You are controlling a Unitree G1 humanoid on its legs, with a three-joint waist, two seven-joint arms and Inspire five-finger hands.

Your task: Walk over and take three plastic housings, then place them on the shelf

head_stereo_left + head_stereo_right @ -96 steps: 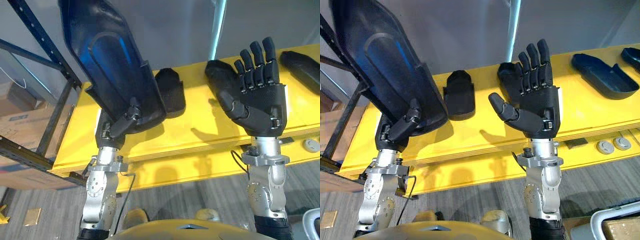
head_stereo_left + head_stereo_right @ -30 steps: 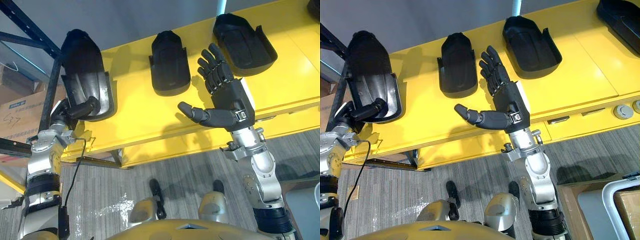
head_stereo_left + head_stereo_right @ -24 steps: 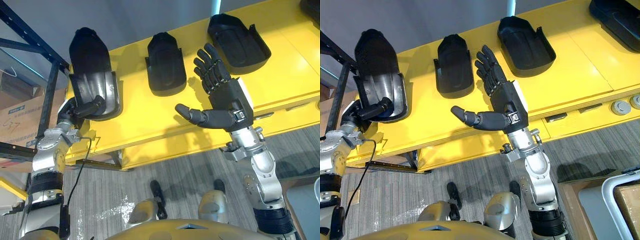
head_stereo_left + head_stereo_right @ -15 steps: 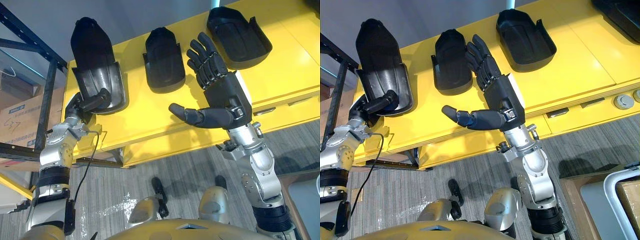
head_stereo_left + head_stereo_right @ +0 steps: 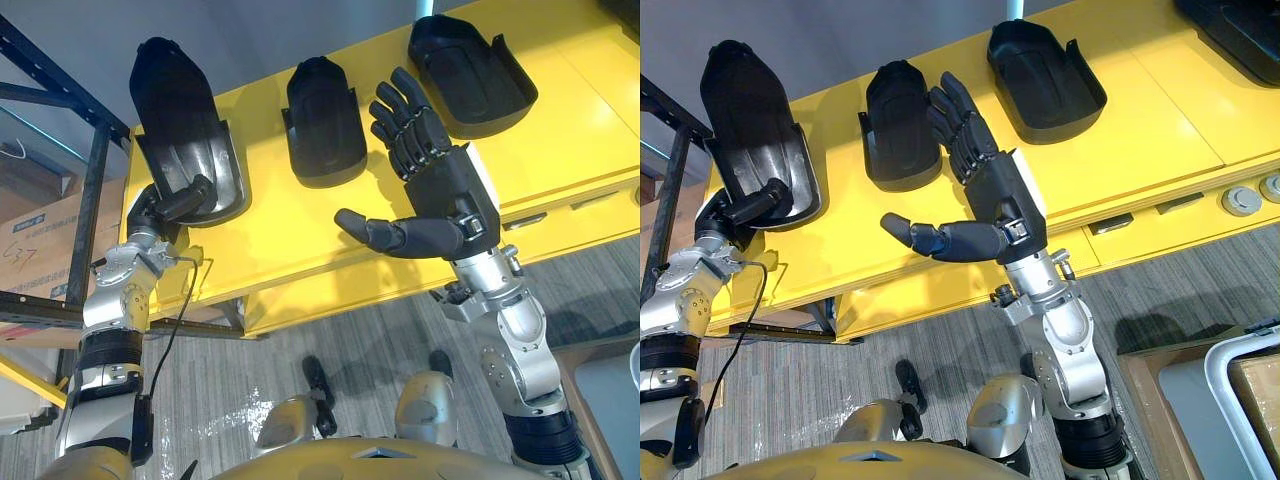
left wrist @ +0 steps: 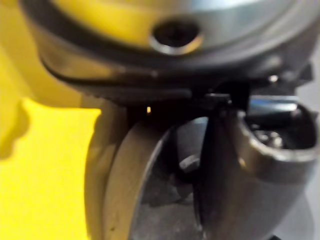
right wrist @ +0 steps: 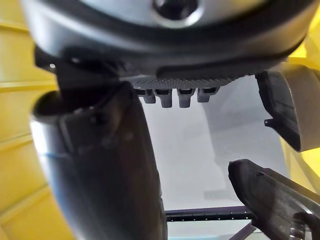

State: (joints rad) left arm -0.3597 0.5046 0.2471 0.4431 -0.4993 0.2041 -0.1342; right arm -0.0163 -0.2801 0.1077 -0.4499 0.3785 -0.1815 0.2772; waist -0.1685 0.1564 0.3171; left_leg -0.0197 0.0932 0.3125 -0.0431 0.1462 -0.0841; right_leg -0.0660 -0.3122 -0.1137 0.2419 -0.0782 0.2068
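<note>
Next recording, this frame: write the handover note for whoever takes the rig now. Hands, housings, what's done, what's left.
Left hand: shut on the left housing at the left end of the yellow table; I cannot tell whether the housing is lifted clear.
Right hand: open, palm facing away, holding nothing, over the table's front, fingers near the middle housing.
Right housing: lies on the table, further right.
Done: one housing gripped.
Left: let go of the held housing at the table's left end.
</note>
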